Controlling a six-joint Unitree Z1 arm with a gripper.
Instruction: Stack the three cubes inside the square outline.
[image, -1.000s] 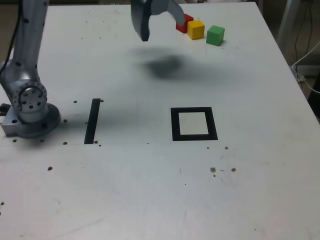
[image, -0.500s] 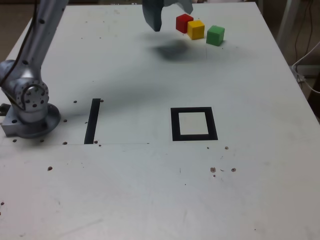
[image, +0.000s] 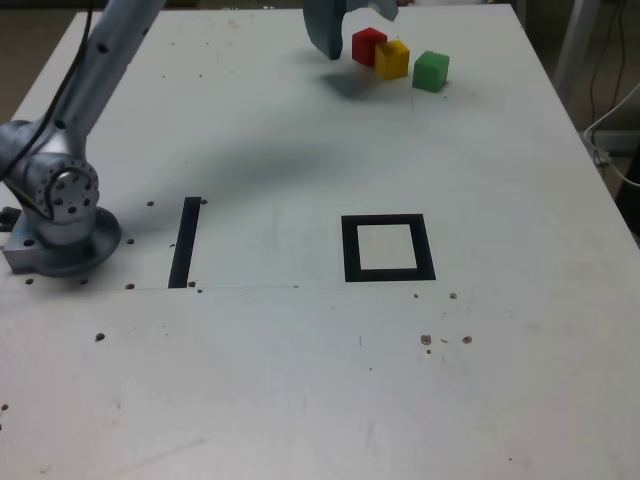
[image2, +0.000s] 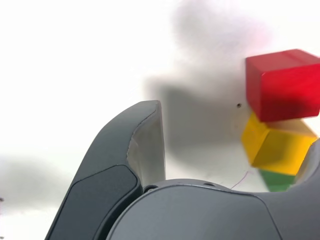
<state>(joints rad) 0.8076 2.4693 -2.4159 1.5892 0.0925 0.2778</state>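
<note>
1. I have the hand (image: 352, 38) wide open (nothing in its grip), above the far part of the tabletop (image: 270, 370).
2. I see the red cube (image: 369, 46) beside the yellow cube (image: 392, 60), the green cube (image: 431, 71) at the exterior view's far right of the three.
3. My square outline (image: 388, 275) lies nearer the camera, well apart.

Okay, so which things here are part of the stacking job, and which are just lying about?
Part of the job:
- red cube
- yellow cube
- green cube
- black square outline

Just there:
- black tape strip
- white cable
</note>
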